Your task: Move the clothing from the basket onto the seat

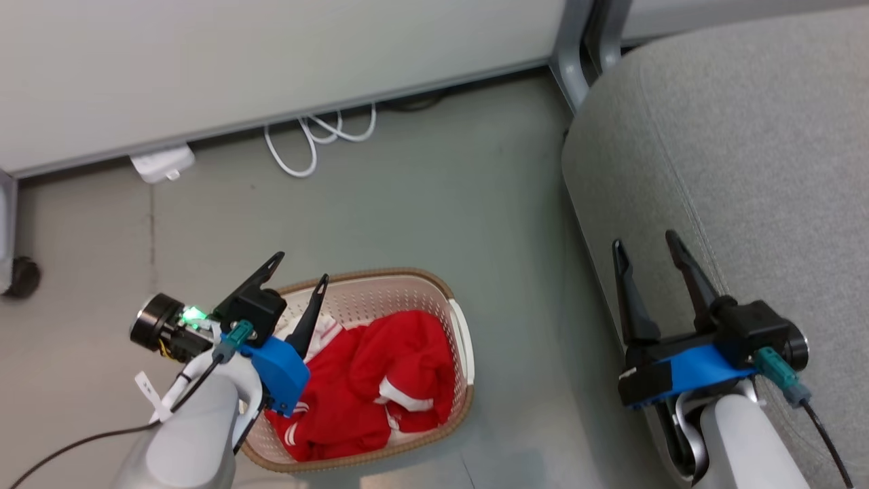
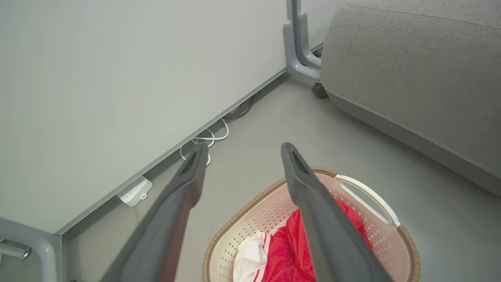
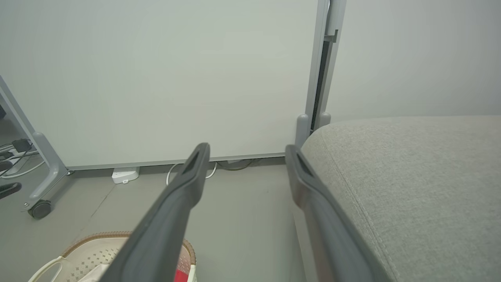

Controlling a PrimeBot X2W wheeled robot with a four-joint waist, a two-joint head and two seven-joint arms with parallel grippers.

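The laundry basket (image 1: 380, 299) sits on the grey floor (image 1: 441, 204) at the lower middle of the head view. The red clothing (image 1: 380, 367) with its white stripes is bunched up inside it, all of it within the rim. I can't read any print on it from here.

The left gripper (image 1: 301, 267) hangs over the basket's left end, at the lower left of the frame. Its claw is spread wide and empty. One finger crosses over the brown rim and the other sits outside it. In the left wrist view those two fingers frame the floor and the basket, with a white handle (image 2: 368, 197) on the basket's right side and a bit of white fabric next to the red.

The right gripper (image 1: 644, 240) is at the lower right, also splayed wide and holding nothing. It lies over the edge of the light-grey seat (image 1: 747, 170), which takes up the right side of the frame well apart from the basket.

Towards the upper left, a looped white cable (image 1: 319, 136) and a white power strip (image 1: 161, 163) lie along the base of a pale wall panel (image 1: 271, 54). A dark caster wheel (image 1: 20, 277) sits at the far left edge.
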